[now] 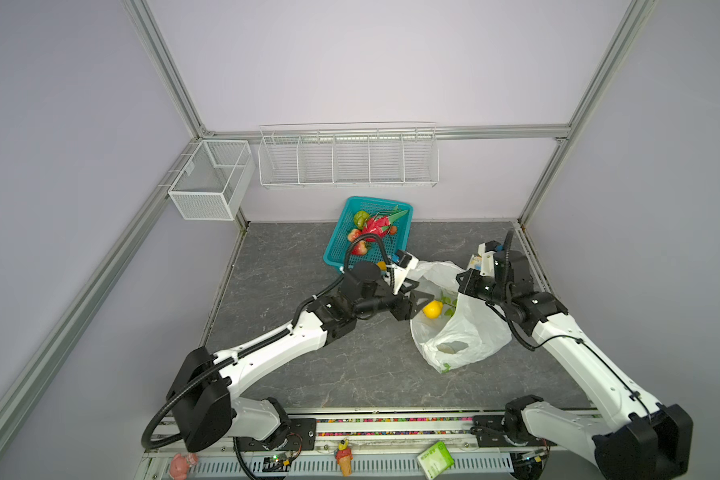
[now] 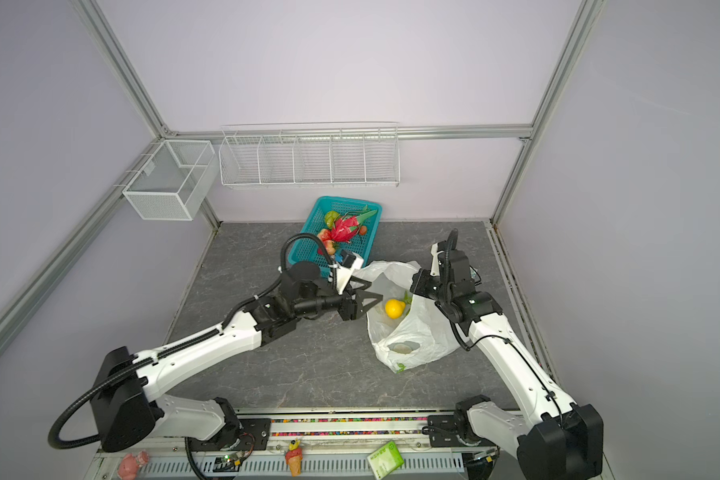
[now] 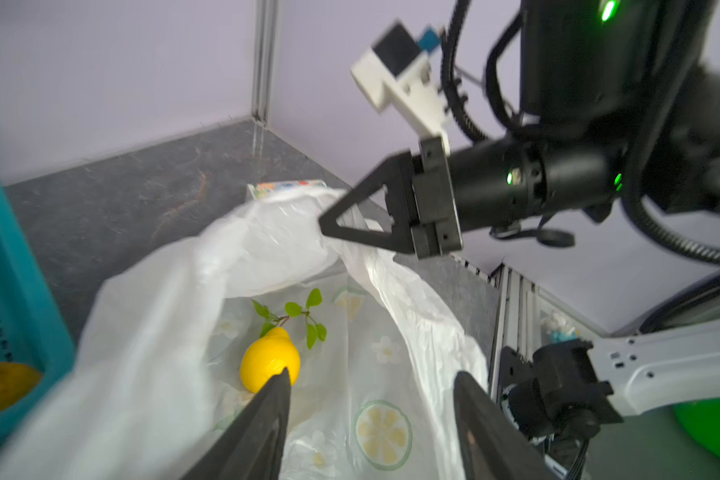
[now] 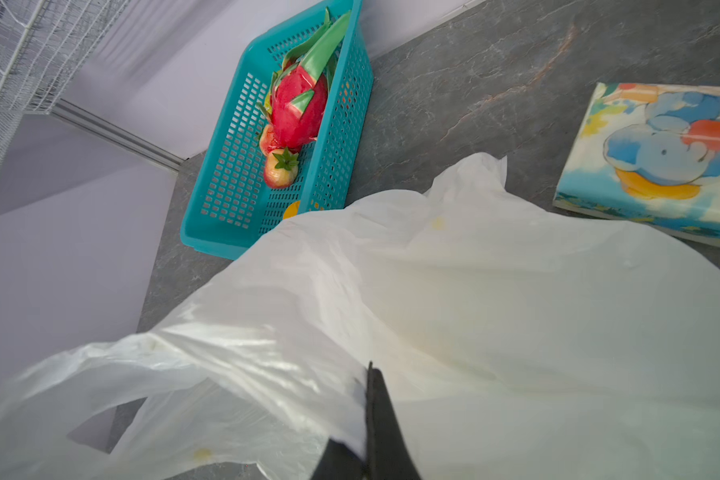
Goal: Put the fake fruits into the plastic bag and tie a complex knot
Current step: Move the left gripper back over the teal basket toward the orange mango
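Note:
The plastic bag (image 1: 462, 332) (image 2: 416, 332) lies on the grey table with its mouth held up and open. My right gripper (image 1: 460, 277) (image 4: 371, 368) is shut on the plastic bag's rim (image 3: 267, 249). A yellow lemon (image 1: 432, 309) (image 2: 394, 308) (image 3: 269, 361) rests inside the bag. My left gripper (image 1: 425, 291) (image 2: 376, 290) (image 3: 373, 372) hangs open just above the bag's mouth, holding nothing. A dragon fruit (image 1: 377, 226) (image 4: 300, 108), strawberries (image 1: 360, 248) (image 4: 281, 170), a green fruit (image 1: 360, 217) and an orange (image 3: 1, 386) sit in the teal basket (image 1: 335, 237) (image 4: 225, 245).
A cartoon-printed packet (image 4: 657, 158) lies beside the bag on the right. White wire racks (image 1: 348, 160) and a mesh box (image 1: 211, 178) hang on the walls. An ice-cream cone figurine (image 1: 344, 457) and a green packet (image 1: 435, 459) lie at the front rail.

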You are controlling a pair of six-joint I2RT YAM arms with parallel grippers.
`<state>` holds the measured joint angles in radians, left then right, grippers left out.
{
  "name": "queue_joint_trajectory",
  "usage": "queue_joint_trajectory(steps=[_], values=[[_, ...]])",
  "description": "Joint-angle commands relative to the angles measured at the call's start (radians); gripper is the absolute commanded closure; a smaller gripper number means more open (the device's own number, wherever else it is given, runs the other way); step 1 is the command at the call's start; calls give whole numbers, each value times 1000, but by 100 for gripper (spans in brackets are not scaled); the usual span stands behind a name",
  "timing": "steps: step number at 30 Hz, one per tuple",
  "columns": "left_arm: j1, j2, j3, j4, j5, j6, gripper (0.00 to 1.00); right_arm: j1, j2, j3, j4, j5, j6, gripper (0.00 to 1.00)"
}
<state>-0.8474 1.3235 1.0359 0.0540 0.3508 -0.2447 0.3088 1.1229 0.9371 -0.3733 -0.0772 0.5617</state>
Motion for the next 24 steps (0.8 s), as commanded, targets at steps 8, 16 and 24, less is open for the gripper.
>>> queue_joint_trajectory(steps=[8, 16, 24], values=[[266, 165, 276, -326, -290, -102, 33, -5, 4, 7, -24, 42, -65, 94], [298, 651, 800, -747, -314, 169, 29, -7, 21, 19, -24, 30, -86, 94], [298, 988, 1201, -1009, -194, 353, 29, -11, 18, 20, -30, 29, -98, 94]])
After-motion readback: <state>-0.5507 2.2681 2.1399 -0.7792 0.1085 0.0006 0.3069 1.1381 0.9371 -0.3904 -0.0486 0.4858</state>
